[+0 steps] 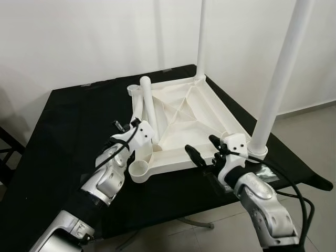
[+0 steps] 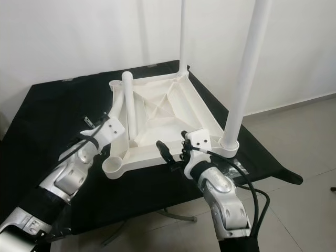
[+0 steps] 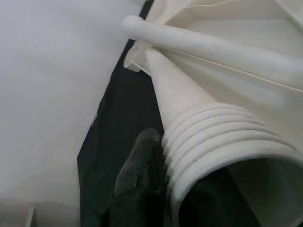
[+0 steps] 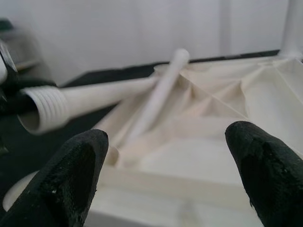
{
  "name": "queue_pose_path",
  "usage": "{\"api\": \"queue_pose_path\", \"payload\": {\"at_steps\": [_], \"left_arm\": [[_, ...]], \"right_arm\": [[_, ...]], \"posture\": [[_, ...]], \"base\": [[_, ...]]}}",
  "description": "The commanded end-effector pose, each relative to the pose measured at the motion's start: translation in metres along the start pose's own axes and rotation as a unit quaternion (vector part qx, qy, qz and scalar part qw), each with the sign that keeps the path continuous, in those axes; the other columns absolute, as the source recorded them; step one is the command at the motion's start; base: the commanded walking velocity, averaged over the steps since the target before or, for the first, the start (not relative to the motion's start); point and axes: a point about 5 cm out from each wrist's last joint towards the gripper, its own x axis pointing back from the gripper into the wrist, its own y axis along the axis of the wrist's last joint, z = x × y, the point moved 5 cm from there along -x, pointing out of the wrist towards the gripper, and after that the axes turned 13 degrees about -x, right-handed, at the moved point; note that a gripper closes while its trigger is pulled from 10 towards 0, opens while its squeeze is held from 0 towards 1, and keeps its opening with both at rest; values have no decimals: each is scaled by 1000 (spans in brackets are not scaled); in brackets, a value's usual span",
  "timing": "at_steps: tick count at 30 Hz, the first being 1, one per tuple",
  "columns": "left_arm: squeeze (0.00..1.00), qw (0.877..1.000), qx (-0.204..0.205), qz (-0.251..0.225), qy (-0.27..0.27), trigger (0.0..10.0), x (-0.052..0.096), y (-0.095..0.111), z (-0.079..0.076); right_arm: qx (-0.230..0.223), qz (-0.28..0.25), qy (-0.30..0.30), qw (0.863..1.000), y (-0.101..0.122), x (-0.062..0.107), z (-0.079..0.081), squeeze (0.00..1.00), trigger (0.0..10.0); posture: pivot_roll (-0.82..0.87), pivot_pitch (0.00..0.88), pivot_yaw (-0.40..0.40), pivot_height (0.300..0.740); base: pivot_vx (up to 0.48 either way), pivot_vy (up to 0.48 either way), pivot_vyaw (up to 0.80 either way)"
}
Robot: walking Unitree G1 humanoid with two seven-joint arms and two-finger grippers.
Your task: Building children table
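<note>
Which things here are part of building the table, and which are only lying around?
Part of the job:
- upturned white tabletop
- two standing legs
- loose leg in left gripper
- leg lying on the tabletop
- empty corner socket
- right gripper

Only lying around:
- black work surface

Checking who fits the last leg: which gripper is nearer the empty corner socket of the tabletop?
Left. The left gripper, holding a loose leg, is just above and behind the empty socket. The right gripper hovers farther along the front edge, jaws open.
</note>
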Motion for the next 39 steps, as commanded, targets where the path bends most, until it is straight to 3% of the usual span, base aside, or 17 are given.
{"api": "queue_pose_path", "payload": {"at_steps": [1, 7, 9, 14, 16, 17, 18, 19, 20, 21, 22, 23, 24, 31, 32, 36, 39], "left_arm": [[0, 999, 14, 5, 31, 0, 2, -8, 19], [0, 994, 72, 3, 80, 0, 9, -21, 57], [0, 982, 153, -14, 106, 0, 16, -29, 83], [0, 951, 271, -91, 119, 0, 28, -20, 107], [0, 887, 406, -191, 107, 0, 46, -8, 124], [0, 887, 406, -191, 107, 0, 46, -8, 124], [0, 849, 463, -236, 96, 0, 55, -4, 129], [0, 849, 463, -236, 96, 0, 55, -4, 129], [0, 762, 560, -323, 35, 275, 75, 7, 126], [0, 730, 585, -354, 12, 275, 83, 12, 124], [0, 730, 585, -354, 12, 275, 83, 12, 124], [0, 712, 598, -370, -1, 275, 88, 15, 123], [0, 693, 608, -387, -22, 10000, 94, 20, 117], [0, 620, 637, -444, -116, 10000, 120, 42, 91], [0, 599, 641, -457, -146, 10000, 129, 48, 83], [0, 570, 643, -475, -192, 10000, 143, 54, 77], [0, 564, 639, -478, -213, 10000, 149, 57, 73]], "right_arm": [[-22, -14, 36, 999, 9, -4, 15, 0, 10000], [-97, -51, 95, 989, 31, -13, 35, 0, 10000], [-146, -67, 133, 978, 42, -18, 46, 0, 10000], [-209, -77, 174, 959, 49, -22, 60, 0, 10000], [-269, -80, 222, 934, 54, -23, 74, 0, 10000], [-269, -80, 222, 934, 54, -23, 74, 0, 10000], [-294, -81, 244, 920, 57, -23, 81, 0, 10000], [-294, -81, 244, 920, 57, -23, 81, 0, 10000], [-346, -89, 299, 885, 68, -20, 96, 0, 10000], [-361, -93, 319, 872, 72, -18, 101, 0, 10000], [-361, -93, 319, 872, 72, -18, 101, 0, 10000], [-369, -94, 329, 864, 74, -17, 103, 0, 10000], [-372, -92, 340, 859, 76, -17, 108, 0, 10000], [-388, -96, 372, 838, 84, -16, 122, 0, 10000], [-392, -98, 380, 832, 87, -16, 125, 0, 10000], [-400, -97, 389, 824, 91, -17, 128, 0, 10000], [-402, -96, 394, 821, 92, -17, 130, 0, 10000]], "posture": [[-99, 3, 32, 740], [-87, 0, 24, 740], [-76, 0, 19, 740], [-58, 0, 10, 740], [-50, 0, 5, 740], [-50, 0, 5, 740], [-46, 0, 5, 740], [-46, 0, 5, 740], [-38, 0, 3, 740], [-38, 0, 3, 740], [-38, 0, 3, 740], [-38, 0, 3, 740], [-35, 0, 4, 740], [-35, 0, 7, 740], [-33, 0, 7, 740], [-33, 0, 7, 740], [-33, 0, 7, 740]], "base": [[0, 0, 0], [0, 0, 0], [0, 0, 0], [0, 0, 0], [0, 0, 0], [0, 0, 0], [0, 0, 0], [0, 0, 0], [0, 0, 0], [0, 0, 0], [0, 0, 0], [0, 0, 0], [0, 0, 0], [0, 0, 0], [0, 0, 0], [0, 0, 0], [0, 0, 0]]}}
